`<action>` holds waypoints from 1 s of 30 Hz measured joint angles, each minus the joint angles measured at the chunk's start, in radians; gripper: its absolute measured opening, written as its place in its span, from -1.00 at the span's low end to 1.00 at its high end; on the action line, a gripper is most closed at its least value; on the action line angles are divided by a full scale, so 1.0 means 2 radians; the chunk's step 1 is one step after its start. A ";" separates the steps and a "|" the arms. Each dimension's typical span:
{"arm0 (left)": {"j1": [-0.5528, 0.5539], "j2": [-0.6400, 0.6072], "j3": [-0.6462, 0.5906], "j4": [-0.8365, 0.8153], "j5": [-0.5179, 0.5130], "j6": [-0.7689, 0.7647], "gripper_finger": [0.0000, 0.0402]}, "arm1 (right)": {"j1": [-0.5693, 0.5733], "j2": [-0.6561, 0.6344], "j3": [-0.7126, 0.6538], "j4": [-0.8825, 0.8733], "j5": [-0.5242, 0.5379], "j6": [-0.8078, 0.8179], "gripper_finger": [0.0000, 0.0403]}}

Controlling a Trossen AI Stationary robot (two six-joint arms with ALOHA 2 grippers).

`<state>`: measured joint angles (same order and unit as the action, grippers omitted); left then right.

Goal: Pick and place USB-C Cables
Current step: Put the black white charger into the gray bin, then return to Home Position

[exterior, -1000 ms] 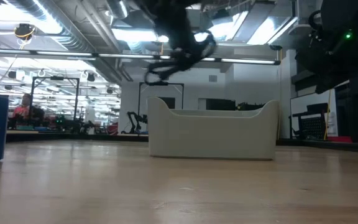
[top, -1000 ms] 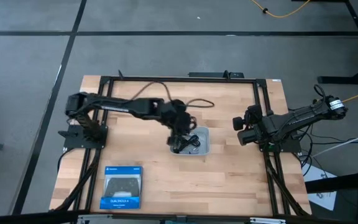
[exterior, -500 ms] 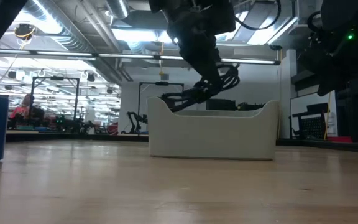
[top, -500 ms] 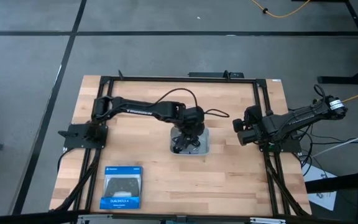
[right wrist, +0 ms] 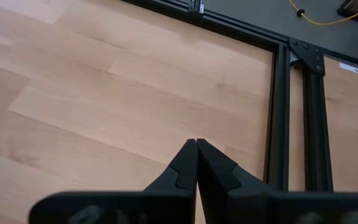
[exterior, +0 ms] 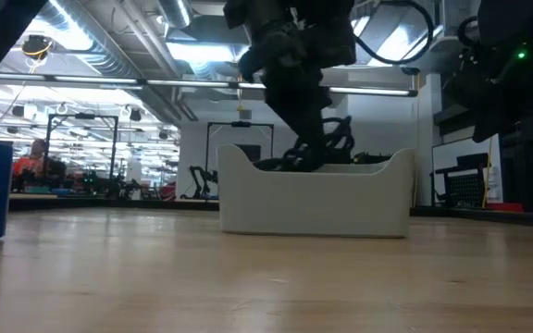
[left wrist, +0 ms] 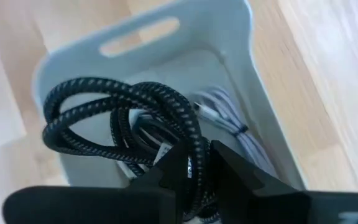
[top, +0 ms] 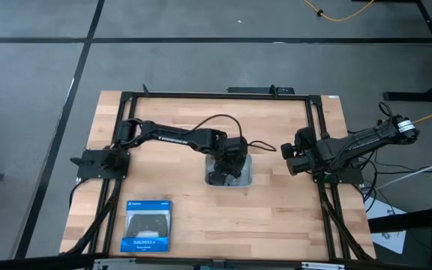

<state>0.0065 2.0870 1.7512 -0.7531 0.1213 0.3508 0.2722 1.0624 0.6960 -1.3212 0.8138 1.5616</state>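
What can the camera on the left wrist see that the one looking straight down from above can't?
Only the left wrist view shows the left fingers pinching a black braided cable over the tray, a grey cable lying inside, and the tray's handle slot. Only the high view shows the boxed controller, the right gripper waiting off to the side, and the whole table. Both show the tray and dark cables in it.

One camera hangs overhead, looking straight down on the whole table (top: 276,112). Another sits at tabletop height, facing the room. Wrist cameras peer closely past their fingers. Overhead, low and left-wrist views share the grey tray (top: 247,174).
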 joint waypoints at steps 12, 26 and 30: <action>-0.002 0.004 0.000 -0.001 -0.046 -0.014 -0.61 | 0.000 0.000 0.000 0.000 -0.002 0.000 -0.96; -0.012 -0.019 0.000 -0.032 -0.106 -0.026 -0.25 | 0.000 0.000 0.000 0.001 -0.003 0.000 -0.96; -0.020 -0.037 0.035 -0.077 -0.173 -0.026 -0.25 | 0.000 0.000 0.000 0.002 -0.002 0.000 -0.96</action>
<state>-0.0330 2.0127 1.8220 -0.9078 -0.2240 0.2979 0.2726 1.0622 0.6960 -1.3182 0.8089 1.5616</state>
